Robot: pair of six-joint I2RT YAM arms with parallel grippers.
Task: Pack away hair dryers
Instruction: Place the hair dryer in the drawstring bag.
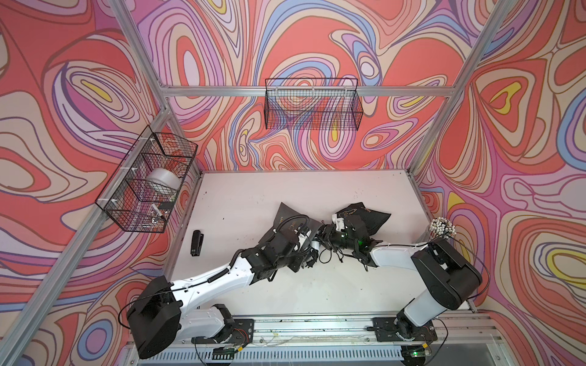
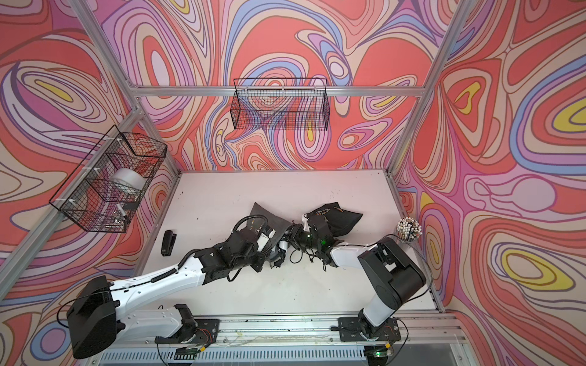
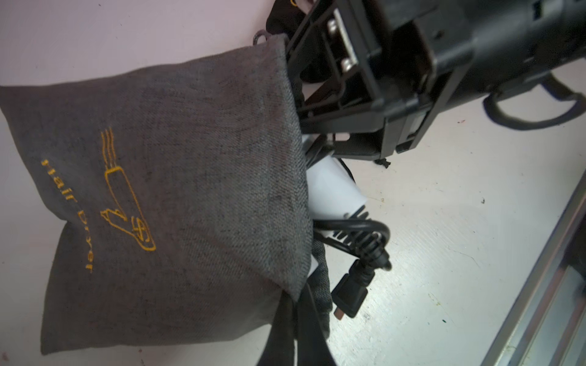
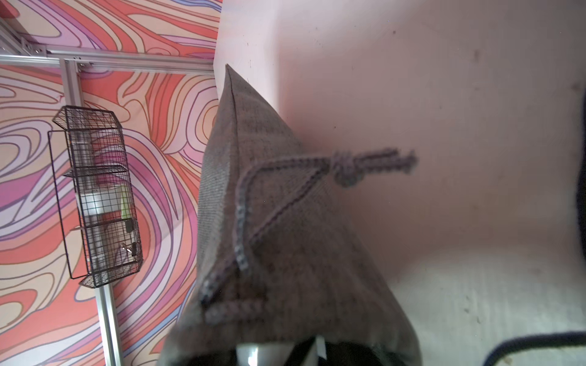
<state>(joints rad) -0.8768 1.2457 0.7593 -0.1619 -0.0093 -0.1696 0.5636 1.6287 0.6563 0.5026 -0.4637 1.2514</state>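
Looking down on the white tabletop (image 1: 317, 190), we log the grey woven drawstring pouch with gold hair-dryer print (image 3: 177, 190) lying near centre, its mouth facing about 5 o'clock. The glossy white hair dryer (image 3: 333, 187) is mostly inside, with its slatted rear end poking out of the mouth. Its black cord (image 3: 358, 226) loops outside, and the flat black plug (image 3: 350, 296) hangs just beside the hem. A bulging black fabric pouch (image 1: 367, 217) sits at 3 o'clock of the grey one, close by.

Left gripper (image 3: 295, 329): fingers pressed fully together at the mouth's hem near the plug, likely pinching fabric.
Right gripper (image 3: 304, 107): fingers run into the mouth beside the dryer, tips hidden by cloth. We cannot tell whether they hold anything.

Handling, our judgement:
- **Shell:** rigid, smooth, probably slippery and fairly light. A squeeze across the barrel could skid, so we favour pushing on the slatted end or gripping there.
- **Cord:** limp yet springy, apt to snag the hem. Take it close to the plug.
- **Pouch:** soft, and it collapses unless its rim is held.
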